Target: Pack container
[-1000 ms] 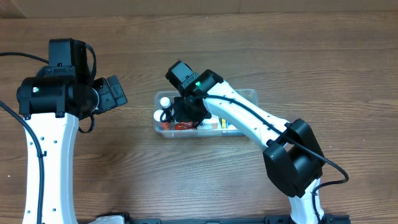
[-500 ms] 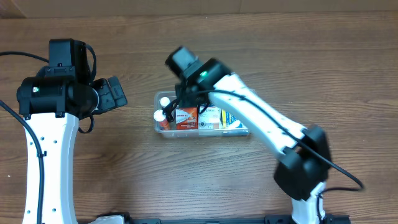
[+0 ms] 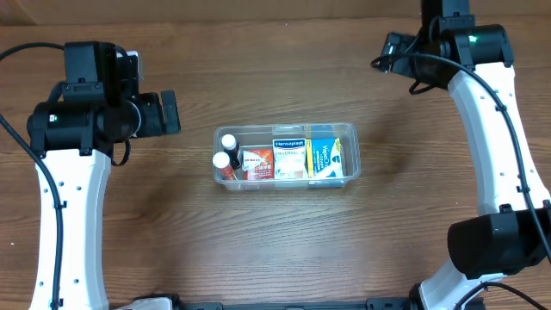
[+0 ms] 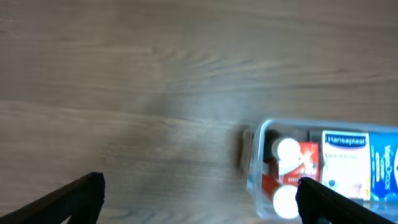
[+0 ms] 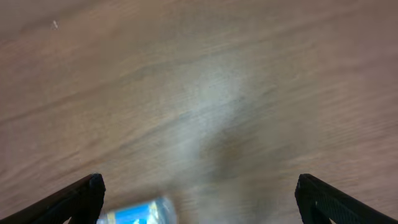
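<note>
Jaws on both arms hang released and empty. Your right arm has pulled away from above the container to the far right of the counter, and your left arm stays well off to the left. The container sits mid-counter, holding two white-capped bottles and three boxes side by side. Packing looks finished or nearly so.

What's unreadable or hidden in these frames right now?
Clear plastic rectangular container: small print on its boxes is too small, overhead.
Container's far end: cut off by the right edge, left wrist view.
Blue object: blurred, cut by the bottom edge, right wrist view.
White-capped bottles: bodies hidden under caps, overhead.
</note>
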`<state>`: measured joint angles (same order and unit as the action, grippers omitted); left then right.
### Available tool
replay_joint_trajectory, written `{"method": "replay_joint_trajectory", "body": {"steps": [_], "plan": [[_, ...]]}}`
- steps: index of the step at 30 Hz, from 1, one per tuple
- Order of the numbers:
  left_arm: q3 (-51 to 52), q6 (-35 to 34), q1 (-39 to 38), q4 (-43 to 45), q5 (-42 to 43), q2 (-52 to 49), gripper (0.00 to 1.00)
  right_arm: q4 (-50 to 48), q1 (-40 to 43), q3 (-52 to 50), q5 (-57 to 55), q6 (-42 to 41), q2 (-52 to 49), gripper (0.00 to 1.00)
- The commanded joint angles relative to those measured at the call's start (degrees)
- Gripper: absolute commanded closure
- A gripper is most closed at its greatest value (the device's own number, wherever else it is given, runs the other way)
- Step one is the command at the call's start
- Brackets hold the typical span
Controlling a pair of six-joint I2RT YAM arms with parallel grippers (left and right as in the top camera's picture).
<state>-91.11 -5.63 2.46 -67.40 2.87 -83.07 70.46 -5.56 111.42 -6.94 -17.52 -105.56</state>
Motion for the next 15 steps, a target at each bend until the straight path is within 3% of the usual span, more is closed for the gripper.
{"method": "replay_joint_trajectory", "body": {"steps": [1,5,9,12,15], "plan": [[0.81,2.36,0.09,-2.21,0.04,2.27,0.0,3.3,0.11,-0.09,0.52,0.76,1.16,0.0],[12.17,2.84,0.09,2.6,-0.26,15.58,0.0,1.68,-0.66,-4.61,0.5,-1.03,7.23,0.0],[28.46,2.12,0.09,4.26,-0.33,35.89,0.0,-9.29,-1.62,-28.0,0.11,-2.45,26.82,0.0],[31.87,0.7,0.09,4.17,-0.48,42.03,0.0,-15.98,-1.62,-46.62,-0.11,-2.45,41.64,0.0],[31.87,0.7,0.09,4.26,-0.33,41.99,0.0,-15.91,-1.62,-56.19,-0.09,-2.45,50.27,0.0]]}}
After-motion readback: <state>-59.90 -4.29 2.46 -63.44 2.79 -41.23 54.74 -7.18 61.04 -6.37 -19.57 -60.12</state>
